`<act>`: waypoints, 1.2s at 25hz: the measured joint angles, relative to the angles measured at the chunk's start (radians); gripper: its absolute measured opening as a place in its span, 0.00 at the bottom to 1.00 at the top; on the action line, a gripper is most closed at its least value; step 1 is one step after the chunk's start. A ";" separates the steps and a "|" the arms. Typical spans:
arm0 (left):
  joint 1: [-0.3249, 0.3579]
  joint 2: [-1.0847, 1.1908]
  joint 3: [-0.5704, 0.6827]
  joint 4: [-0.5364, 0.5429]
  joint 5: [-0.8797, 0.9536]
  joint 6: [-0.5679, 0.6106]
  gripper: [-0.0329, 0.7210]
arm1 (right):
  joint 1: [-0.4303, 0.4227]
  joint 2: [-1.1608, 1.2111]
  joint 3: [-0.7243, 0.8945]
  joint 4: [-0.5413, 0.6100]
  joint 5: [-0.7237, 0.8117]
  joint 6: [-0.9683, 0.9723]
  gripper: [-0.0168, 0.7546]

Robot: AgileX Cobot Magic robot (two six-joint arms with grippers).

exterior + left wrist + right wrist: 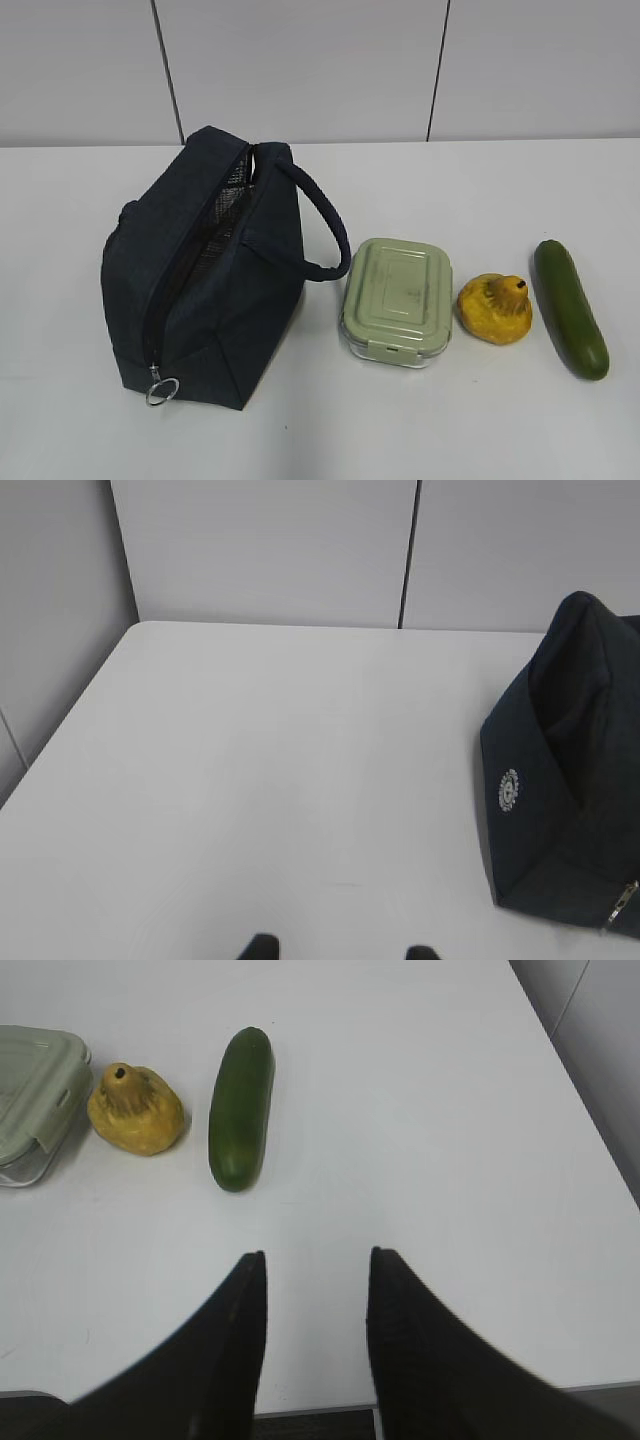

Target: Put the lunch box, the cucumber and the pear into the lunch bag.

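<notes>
Nothing packed: box (397,299), pear (495,309), cucumber (570,307) lie in a row beside unzipped bag (205,275); right gripper (316,1265) parted and empty, left gripper (340,950) barely visible, seemingly apart.

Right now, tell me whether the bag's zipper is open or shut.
Open. The bag gapes along its top, silvery lining shows through the gap, and the ring pull sits at the near end.

Lunch bag (215,275) stands unzipped on the counter (480,430); to its right, lunch box (397,298); then pear (495,309); then cucumber (570,307).
</notes>
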 joint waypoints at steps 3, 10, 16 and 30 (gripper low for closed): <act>-0.046 0.000 0.000 -0.043 0.000 0.000 0.37 | 0.015 0.000 0.000 0.015 0.000 0.000 0.38; -0.332 0.084 -0.071 -0.140 0.062 0.022 0.37 | 0.096 0.075 -0.030 0.115 0.055 -0.072 0.38; -0.492 0.453 -0.198 -0.177 -0.129 0.022 0.41 | 0.105 0.332 -0.115 0.148 -0.086 -0.067 0.38; -0.374 1.187 -0.336 -0.149 -0.472 0.091 0.52 | 0.098 1.101 -0.295 0.162 -0.279 -0.057 0.65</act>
